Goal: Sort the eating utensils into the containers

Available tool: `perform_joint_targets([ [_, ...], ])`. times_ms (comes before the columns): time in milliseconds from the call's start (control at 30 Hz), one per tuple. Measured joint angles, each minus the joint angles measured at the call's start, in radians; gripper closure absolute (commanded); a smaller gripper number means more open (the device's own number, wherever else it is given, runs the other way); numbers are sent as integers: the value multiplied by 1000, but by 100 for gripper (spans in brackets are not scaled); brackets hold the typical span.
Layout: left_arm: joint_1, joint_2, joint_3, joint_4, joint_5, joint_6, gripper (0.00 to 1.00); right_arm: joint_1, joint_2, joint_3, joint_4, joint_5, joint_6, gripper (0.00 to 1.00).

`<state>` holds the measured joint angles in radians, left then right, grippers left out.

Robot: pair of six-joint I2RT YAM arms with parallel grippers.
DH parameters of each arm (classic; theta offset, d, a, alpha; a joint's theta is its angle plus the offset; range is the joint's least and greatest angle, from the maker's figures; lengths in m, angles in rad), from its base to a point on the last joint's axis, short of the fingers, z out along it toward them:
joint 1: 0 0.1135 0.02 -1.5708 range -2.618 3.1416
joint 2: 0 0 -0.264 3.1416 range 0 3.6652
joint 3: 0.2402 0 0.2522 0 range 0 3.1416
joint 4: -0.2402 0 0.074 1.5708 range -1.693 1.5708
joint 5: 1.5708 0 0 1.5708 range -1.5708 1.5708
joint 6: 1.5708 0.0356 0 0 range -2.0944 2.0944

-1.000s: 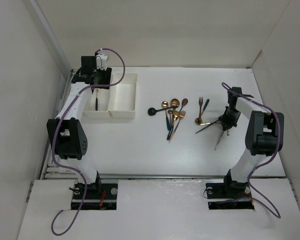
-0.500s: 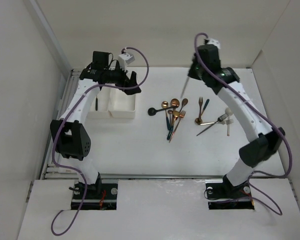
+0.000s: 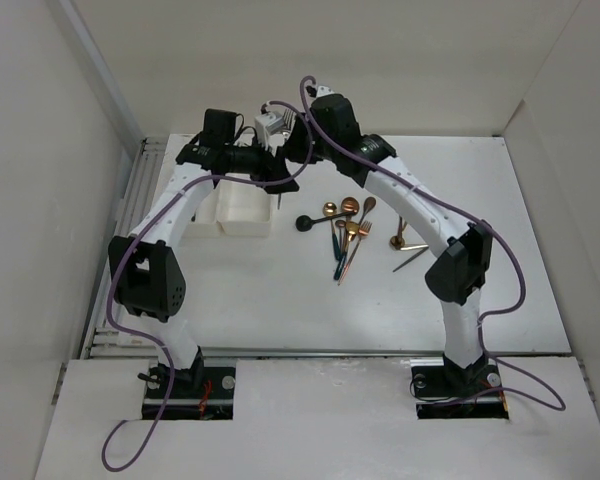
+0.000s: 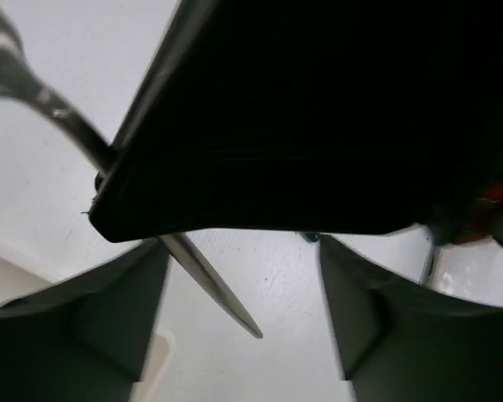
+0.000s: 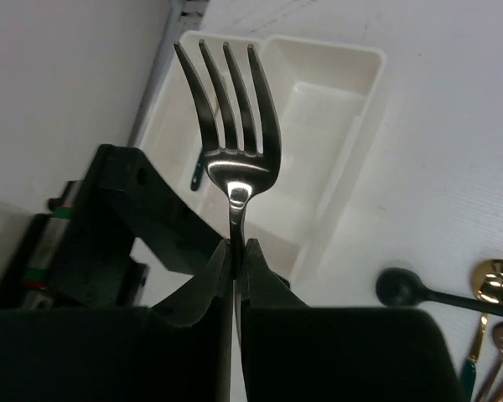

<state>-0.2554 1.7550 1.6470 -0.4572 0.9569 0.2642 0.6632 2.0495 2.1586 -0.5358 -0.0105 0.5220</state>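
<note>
My right tool [image 5: 235, 251] is pinching a silver fork [image 5: 230, 126] at the neck, tines up, with the handle hanging below the grip. From above, it hangs at the 3 o'clock edge of the white trays [image 5: 370, 67], which sit toward 10 o'clock on the surface [image 3: 280, 300]. My left tool [image 4: 243, 322] is spread wide and holds nothing. It sits just beside the right one, so close that its own camera is mostly filled by the right tool's black body, with the fork's handle slanting across the view.

I judge the step in hand to be passing this fork from my right tool to my left. The 9 o'clock tray holds one dark teal utensil [image 5: 197, 172], too hidden for me to tell whether it is a fork or a spoon, so I should settle that before choosing a side. The 3 o'clock tray looks bare where I can see into it.

To do this well, I would first close my left tool on the fork's handle, then let go with my right. Then I would turn the fork's length along the tray, lower it handle first, and let go only once it is low inside the walls. The other loose utensils [image 3: 345, 228] lie clustered at 3 o'clock, well apart from the trays.
</note>
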Motion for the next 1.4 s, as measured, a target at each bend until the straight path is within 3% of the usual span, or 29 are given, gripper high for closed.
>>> perform_joint_targets([
  [100,2,0,-14,23,-34,-32,63,6,-28,-29,47,-23,15,100],
  [167,5,0,-15,36,-49,-50,97,6,-61,-73,77,-32,30,100],
  [233,10,0,-15,44,-67,-71,100,6,-73,-90,90,-33,33,100],
  [300,13,0,-16,58,-62,-94,100,6,-79,-99,102,-37,37,100],
  [333,15,0,-16,57,-63,-100,100,6,-79,-101,106,-39,38,93],
  [367,18,0,-16,58,-60,-108,100,6,-79,-104,111,-41,40,78],
  [400,20,0,-16,58,-60,-116,100,4,-79,-107,117,-46,45,43],
  [533,51,0,-15,61,-206,-137,100,-31,-80,-113,92,-70,57,13],
  [567,66,0,-14,61,-271,-138,100,-45,-84,-119,78,-63,61,11],
  [767,191,49,17,60,-712,-117,100,-169,-259,-369,-16,63,106,6],
  [867,254,104,22,59,-856,-88,100,-262,-389,-548,-75,145,158,6],
  [1000,283,171,3,55,-957,-49,100,-367,-496,-784,-125,209,221,12],
  [1167,276,245,-23,47,-1000,-26,100,-431,-498,-1009,-162,215,273,15],
  [1200,275,259,-26,48,-1002,-25,92,-442,-498,-1043,-164,213,278,17],
  [1233,274,270,-28,48,-1003,-23,77,-450,-497,-1063,-170,213,283,17],
  [1400,272,292,-31,37,-1001,-18,52,-478,-474,-1083,-159,215,290,19],
])
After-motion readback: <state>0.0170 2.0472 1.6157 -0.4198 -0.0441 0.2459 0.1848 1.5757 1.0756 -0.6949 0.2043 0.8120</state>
